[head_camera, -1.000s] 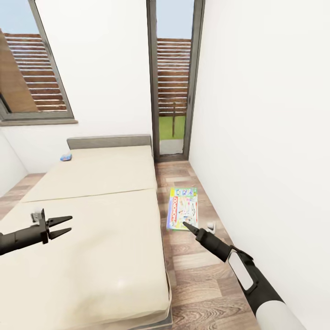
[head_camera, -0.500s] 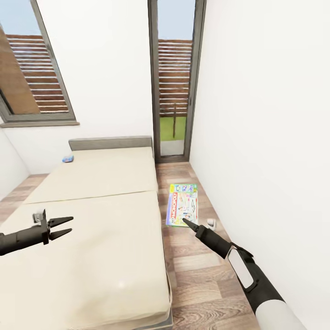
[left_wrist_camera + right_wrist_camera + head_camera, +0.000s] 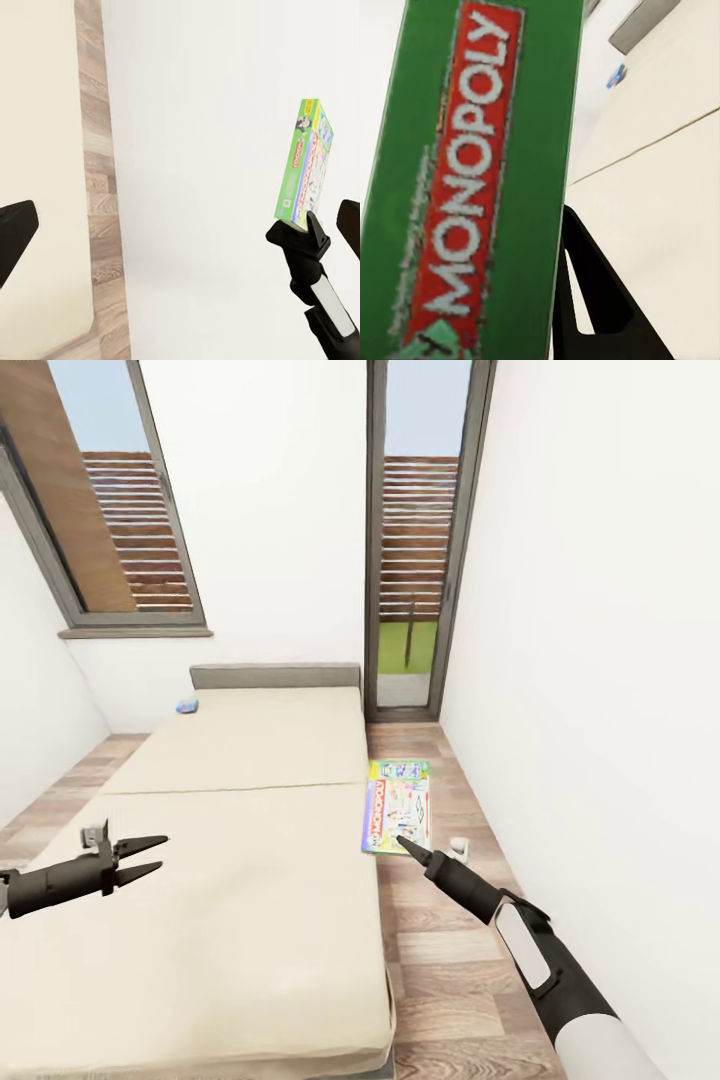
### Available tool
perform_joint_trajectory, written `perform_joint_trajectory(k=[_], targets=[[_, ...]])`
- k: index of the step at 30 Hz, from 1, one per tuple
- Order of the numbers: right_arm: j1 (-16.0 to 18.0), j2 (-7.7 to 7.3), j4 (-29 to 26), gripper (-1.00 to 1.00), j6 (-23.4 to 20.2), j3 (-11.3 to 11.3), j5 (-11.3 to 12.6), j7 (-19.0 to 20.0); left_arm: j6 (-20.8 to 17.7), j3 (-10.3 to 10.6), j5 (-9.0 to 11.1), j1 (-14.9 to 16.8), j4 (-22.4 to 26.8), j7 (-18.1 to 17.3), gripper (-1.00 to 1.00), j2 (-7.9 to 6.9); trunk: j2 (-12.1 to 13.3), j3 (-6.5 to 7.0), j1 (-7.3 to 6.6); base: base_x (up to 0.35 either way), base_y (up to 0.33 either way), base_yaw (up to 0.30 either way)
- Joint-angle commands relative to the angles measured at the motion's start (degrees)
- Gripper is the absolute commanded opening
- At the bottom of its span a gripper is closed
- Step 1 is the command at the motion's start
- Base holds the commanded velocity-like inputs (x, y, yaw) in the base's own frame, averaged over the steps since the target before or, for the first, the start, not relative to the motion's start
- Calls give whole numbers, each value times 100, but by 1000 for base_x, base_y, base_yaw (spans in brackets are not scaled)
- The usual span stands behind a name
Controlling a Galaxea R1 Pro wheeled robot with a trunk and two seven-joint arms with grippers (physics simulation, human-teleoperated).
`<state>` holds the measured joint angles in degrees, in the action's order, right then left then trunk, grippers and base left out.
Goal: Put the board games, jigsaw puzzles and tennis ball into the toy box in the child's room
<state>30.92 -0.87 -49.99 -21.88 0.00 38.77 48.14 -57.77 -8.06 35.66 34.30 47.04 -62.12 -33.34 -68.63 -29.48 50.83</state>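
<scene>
Beside the bed's (image 3: 220, 840) right edge, the right gripper (image 3: 402, 844) is clamped on the near end of the green Monopoly box (image 3: 398, 804), w/ the box sticking out past the tips over the wood floor (image 3: 450, 960). From the left wrist cam you can see the same box (image 3: 307, 174) standing on edge off the gripper's nose, so it's pinched by one end w/ most of its length hanging free. The right wrist cam is mostly the box's narrow green side w/ one dark finger (image 3: 592, 300) alongside it and the bed to the right. The left gripper (image 3: 146, 857) hovers over the mattress near the bed's left edge, fingers spread, nothing in them. Small blue game box (image 3: 187, 706) sits up at the bed's far left corner, right by the headboard (image 3: 275, 677). Toy box + table are somewhere else, so imo this one still has a long carry ahead. Biggest risk: that end-pinch. Long lever, tiny contact patch, so any quick turn of the base could let the box pivot or slide out onto the floor. Also the wall (image 3: 600, 660) is close on the right, so swinging around could clip the box on it.
</scene>
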Motion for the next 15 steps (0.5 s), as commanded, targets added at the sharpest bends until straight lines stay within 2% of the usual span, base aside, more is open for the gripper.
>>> perform_joint_trajectory(k=[1, 15], targets=[[2, -2, -1, -100, -45, 0, 41, 8, -24, -2, -7, 6, -3, -10, 100, 3, 38, 19, -22, 0, 0, 215], [0, 0, -2, -100, -45, 0, 43, 45, -24, -2, -6, 6, -2, 13, 100, 11, 600, 350, -330, 0, 0, 199]])
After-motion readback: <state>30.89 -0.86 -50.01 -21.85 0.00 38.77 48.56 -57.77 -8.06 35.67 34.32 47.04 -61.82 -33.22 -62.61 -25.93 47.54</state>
